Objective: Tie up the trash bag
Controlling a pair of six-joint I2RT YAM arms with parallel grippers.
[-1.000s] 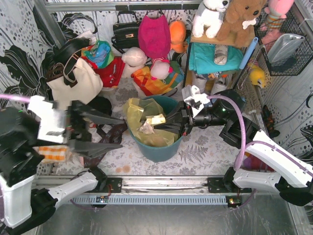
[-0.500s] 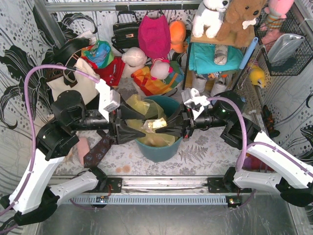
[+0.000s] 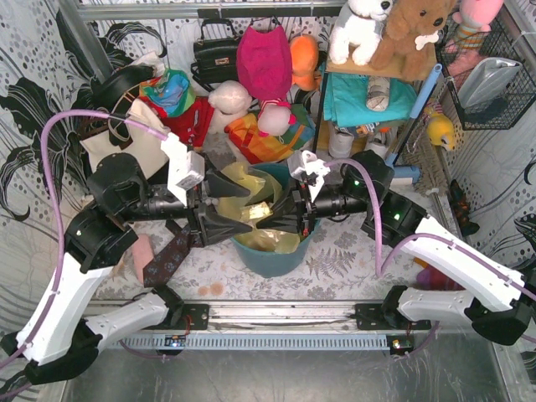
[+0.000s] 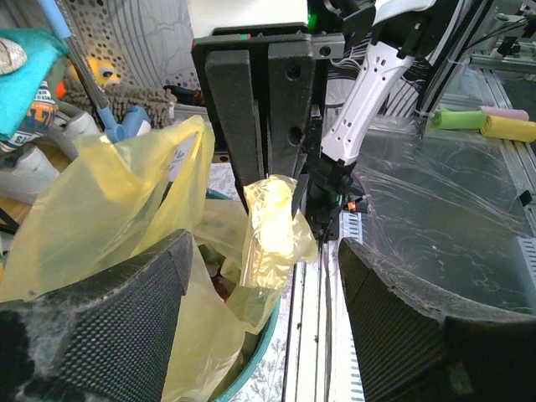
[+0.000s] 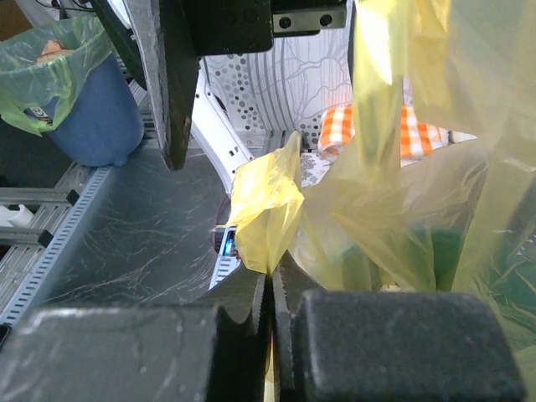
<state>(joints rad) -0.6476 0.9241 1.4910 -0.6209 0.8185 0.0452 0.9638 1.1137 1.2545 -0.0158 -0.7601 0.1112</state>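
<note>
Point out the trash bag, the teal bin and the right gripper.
trash bag (image 4: 270, 224): left wrist view, on the bunched yellow flap below the pinch.
teal bin (image 3: 270, 263): top external view, on its near outer wall.
right gripper (image 5: 270, 289): right wrist view, where its shut fingertips meet on the bag.

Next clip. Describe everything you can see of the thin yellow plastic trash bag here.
The thin, translucent yellow plastic trash bag lines the round teal plastic bin, crinkled, its rim flopped loosely over the edge. One bunched flap of the rim is pinched in the shut right gripper and held up as a crumpled tab. The left gripper faces that tab, open, not gripping it. No knot shows.
</note>
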